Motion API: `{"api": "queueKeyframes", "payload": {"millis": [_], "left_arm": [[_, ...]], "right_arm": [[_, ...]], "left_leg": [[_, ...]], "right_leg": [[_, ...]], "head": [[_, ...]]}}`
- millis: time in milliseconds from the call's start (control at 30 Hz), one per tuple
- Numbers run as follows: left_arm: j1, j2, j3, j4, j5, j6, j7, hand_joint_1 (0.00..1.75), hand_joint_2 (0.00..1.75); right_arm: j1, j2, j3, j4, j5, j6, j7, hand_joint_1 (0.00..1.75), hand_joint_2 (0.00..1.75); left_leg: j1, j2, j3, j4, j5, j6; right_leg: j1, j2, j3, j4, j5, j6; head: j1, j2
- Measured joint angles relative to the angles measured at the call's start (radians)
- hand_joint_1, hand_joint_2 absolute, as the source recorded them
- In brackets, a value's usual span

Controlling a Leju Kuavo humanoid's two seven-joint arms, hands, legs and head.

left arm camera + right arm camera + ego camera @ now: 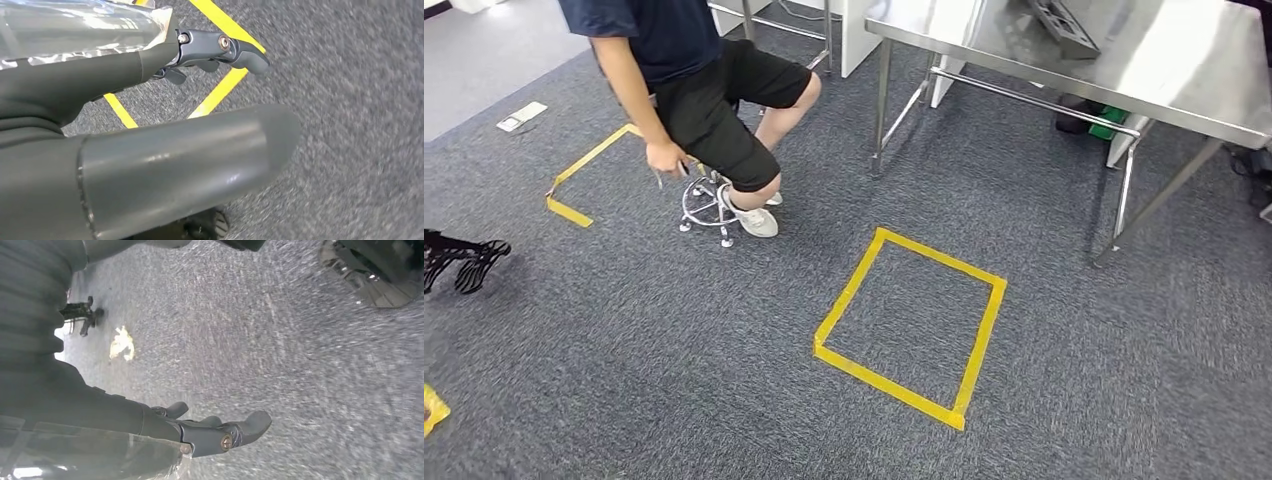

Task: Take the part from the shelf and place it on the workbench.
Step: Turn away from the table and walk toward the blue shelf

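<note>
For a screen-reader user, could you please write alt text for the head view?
A yellow tape square marks grey carpet before a steel workbench. A person sits on a wheeled stool beside another tape outline; a black object lies at the left edge.

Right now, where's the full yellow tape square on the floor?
In the head view, the yellow tape square lies on the grey carpet at center, near the steel workbench.

Grey carpet floor, yellow tape square, steel table, person on stool
</note>
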Motion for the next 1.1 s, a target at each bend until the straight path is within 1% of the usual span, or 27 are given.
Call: {"api": "queueKeyframes", "payload": {"millis": [33,100,133,167,200,233,267,300,333,367,400,433,500,567,600,633,667,700,733,800,833,867,933,967,1000,1067,1100], "left_arm": [[-0.001,0.001,0.002,0.000,-0.002,-0.001,-0.001,0.00,0.00],[-0.002,0.003,0.005,0.000,-0.006,-0.003,-0.002,0.00,0.00],[-0.001,0.003,0.006,0.000,-0.009,-0.004,-0.003,0.00,0.00],[0.000,0.003,0.008,0.000,-0.014,-0.004,-0.004,0.00,0.00],[0.000,0.003,0.010,0.000,-0.019,-0.004,-0.005,0.00,0.00],[0.000,0.003,0.011,0.000,-0.024,-0.004,-0.007,0.00,0.00],[0.000,0.004,0.012,0.000,-0.027,-0.004,-0.008,0.00,0.00],[0.000,0.004,0.012,0.000,-0.030,-0.004,-0.009,0.00,0.00],[0.000,0.004,0.013,0.000,-0.032,-0.004,-0.009,0.00,0.00],[0.000,0.005,0.013,0.000,-0.033,-0.004,-0.010,0.00,0.00],[0.000,0.006,0.013,0.000,-0.035,-0.003,-0.010,0.00,0.00],[0.001,0.006,0.014,0.000,-0.036,-0.003,-0.010,0.00,0.00],[0.003,0.007,0.015,0.000,-0.036,-0.002,-0.010,0.00,0.00],[0.002,0.006,0.016,0.000,-0.036,-0.002,-0.011,0.00,0.00],[0.001,0.006,0.016,0.000,-0.037,-0.002,-0.012,0.00,0.00],[0.001,0.006,0.016,0.000,-0.037,-0.002,-0.012,0.00,0.00],[0.002,0.006,0.016,0.000,-0.038,-0.003,-0.012,0.00,0.00],[0.003,0.006,0.017,0.000,-0.040,-0.002,-0.012,0.00,0.00],[0.004,0.006,0.017,0.000,-0.042,-0.002,-0.012,0.00,0.00],[0.004,0.006,0.017,0.000,-0.048,-0.001,-0.012,0.00,0.00],[0.004,0.006,0.017,0.000,-0.051,-0.001,-0.012,0.00,0.00],[0.005,0.005,0.017,0.000,-0.055,-0.001,-0.013,0.00,0.00],[0.008,0.004,0.017,0.001,-0.063,-0.002,-0.014,0.00,0.00],[0.010,0.002,0.017,0.001,-0.068,-0.003,-0.014,0.00,0.00],[0.010,0.001,0.016,0.001,-0.074,-0.005,-0.011,0.00,0.00],[0.007,-0.002,0.016,0.001,-0.087,-0.008,-0.003,0.00,0.00],[0.005,-0.003,0.015,0.001,-0.092,-0.009,0.001,0.00,0.00]], "right_arm": [[0.000,0.000,0.000,0.000,-0.001,0.000,-0.002,0.00,1.75],[0.002,-0.001,0.000,0.000,-0.004,0.000,-0.004,0.00,1.75],[0.004,-0.002,0.000,0.000,-0.005,0.000,-0.005,0.00,1.75],[0.006,-0.002,0.000,0.000,-0.005,0.001,-0.005,0.00,1.75],[0.009,-0.003,0.000,0.000,-0.005,0.001,-0.006,0.00,1.75],[0.010,-0.004,0.000,0.000,-0.004,0.001,-0.007,0.00,1.75],[0.010,-0.004,0.000,0.000,-0.003,0.001,-0.008,0.00,1.75],[0.009,-0.004,0.000,0.000,-0.002,0.001,-0.010,0.00,1.75],[0.009,-0.003,0.000,0.000,-0.001,0.001,-0.011,0.00,1.75],[0.009,-0.002,0.000,0.000,-0.001,0.001,-0.012,0.00,1.75],[0.009,-0.001,0.000,0.000,-0.001,0.001,-0.012,0.00,1.75],[0.009,-0.001,0.000,0.000,-0.001,0.001,-0.012,0.00,1.75],[0.009,0.001,-0.001,0.000,-0.001,0.001,-0.012,0.00,1.75],[0.011,0.002,-0.001,0.000,0.000,0.001,-0.012,0.00,1.75],[0.012,0.002,-0.001,0.000,0.000,0.001,-0.012,0.00,1.75],[0.014,0.001,-0.001,0.000,0.000,0.001,-0.012,0.00,1.75],[0.015,0.000,-0.001,0.000,0.000,0.002,-0.012,0.00,1.75],[0.015,0.000,-0.001,0.000,0.000,0.002,-0.012,0.00,1.75],[0.014,0.000,-0.001,0.000,0.000,0.003,-0.012,0.00,1.75],[0.011,-0.001,-0.002,0.000,-0.001,0.006,-0.012,0.00,1.75],[0.010,-0.002,-0.002,0.000,-0.001,0.007,-0.012,0.00,1.75],[0.010,-0.003,-0.002,0.000,-0.002,0.008,-0.012,0.00,1.75],[0.008,-0.004,-0.003,0.000,-0.006,0.008,-0.011,0.00,1.75],[0.007,-0.004,-0.003,0.000,-0.008,0.008,-0.010,0.00,1.75],[0.007,-0.004,-0.004,0.000,-0.011,0.008,-0.010,0.00,1.75],[0.010,-0.005,-0.007,0.000,-0.016,0.007,-0.009,0.00,1.75],[0.013,-0.006,-0.008,0.000,-0.017,0.006,-0.009,0.00,1.75]], "left_leg": [[0.002,-0.010,-0.003,-0.001,0.003,0.005],[0.002,-0.032,-0.011,0.000,0.009,0.012],[0.001,-0.046,-0.014,0.000,0.011,0.012],[0.002,-0.060,-0.016,0.000,0.014,0.012],[0.002,-0.074,-0.017,0.001,0.016,0.009],[0.003,-0.088,-0.017,0.001,0.018,0.006],[0.002,-0.100,-0.018,0.002,0.021,0.002],[0.001,-0.110,-0.020,0.004,0.023,-0.003],[-0.001,-0.119,-0.022,0.004,0.026,-0.009],[-0.002,-0.127,-0.025,0.003,0.029,-0.015],[-0.002,-0.136,-0.028,0.001,0.033,-0.021],[0.000,-0.136,-0.032,0.003,0.034,-0.027],[0.000,-0.095,-0.053,0.042,0.006,-0.035],[0.000,-0.040,-0.106,0.157,-0.064,-0.042],[0.002,-0.030,-0.136,0.225,-0.096,-0.046],[0.004,-0.025,-0.156,0.273,-0.113,-0.048],[0.005,-0.023,-0.159,0.286,-0.111,-0.050],[0.006,-0.018,-0.142,0.262,-0.093,-0.050],[0.007,-0.007,-0.106,0.203,-0.064,-0.050],[0.004,0.039,-0.030,0.071,-0.021,-0.044],[0.001,0.054,-0.009,0.031,-0.012,-0.038],[-0.002,0.059,-0.003,0.015,-0.012,-0.031],[-0.006,0.034,-0.007,0.013,-0.008,-0.017],[-0.005,0.023,-0.007,0.011,-0.005,-0.010],[-0.003,0.012,-0.008,0.008,-0.001,-0.003],[-0.001,-0.012,-0.013,0.006,0.005,0.008],[-0.001,-0.026,-0.016,0.007,0.007,0.012]], "right_leg": [[-0.002,0.028,-0.027,0.059,-0.029,-0.002],[-0.003,0.057,-0.091,0.200,-0.086,-0.006],[-0.004,0.061,-0.109,0.242,-0.097,-0.003],[-0.005,0.064,-0.108,0.242,-0.092,0.003],[-0.007,0.067,-0.086,0.199,-0.070,0.012],[-0.010,0.078,-0.050,0.125,-0.040,0.021],[-0.014,0.099,-0.013,0.048,-0.013,0.026],[-0.016,0.115,0.014,-0.011,0.008,0.026],[-0.017,0.126,0.027,-0.042,0.018,0.023],[-0.015,0.129,0.029,-0.051,0.021,0.017],[-0.013,0.118,0.029,-0.051,0.025,0.010],[-0.014,0.108,0.030,-0.051,0.029,0.003],[-0.019,0.086,0.031,-0.054,0.037,-0.012],[-0.017,0.062,0.027,-0.055,0.040,-0.021],[-0.015,0.048,0.025,-0.055,0.041,-0.023],[-0.013,0.033,0.024,-0.054,0.040,-0.024],[-0.012,0.020,0.023,-0.054,0.040,-0.024],[-0.012,0.007,0.023,-0.054,0.040,-0.024],[-0.012,-0.004,0.024,-0.054,0.039,-0.023],[-0.005,-0.023,0.026,-0.053,0.034,-0.019],[0.000,-0.031,0.027,-0.052,0.032,-0.015],[0.005,-0.039,0.029,-0.052,0.030,-0.011],[0.006,-0.055,0.031,-0.052,0.026,-0.002],[0.004,-0.046,0.028,-0.045,0.020,0.002],[0.002,-0.024,0.017,-0.021,0.004,0.004],[-0.002,0.035,-0.035,0.095,-0.053,0.000],[-0.003,0.053,-0.071,0.172,-0.084,-0.003]], "head": [[0.000,0.000],[0.001,0.000],[0.001,0.000],[0.001,0.000],[0.001,0.000],[0.001,0.000],[0.001,0.000],[0.001,0.000],[0.000,0.000],[0.000,0.000],[-0.001,0.000],[-0.001,0.000],[-0.002,0.000],[-0.004,0.000],[-0.004,0.000],[-0.004,0.000],[-0.004,0.000],[-0.004,0.000],[-0.004,0.000],[-0.004,0.000],[-0.002,0.000],[0.000,0.000],[0.002,0.000],[0.002,0.000],[0.002,0.000],[0.003,0.000],[0.003,0.000]]}}
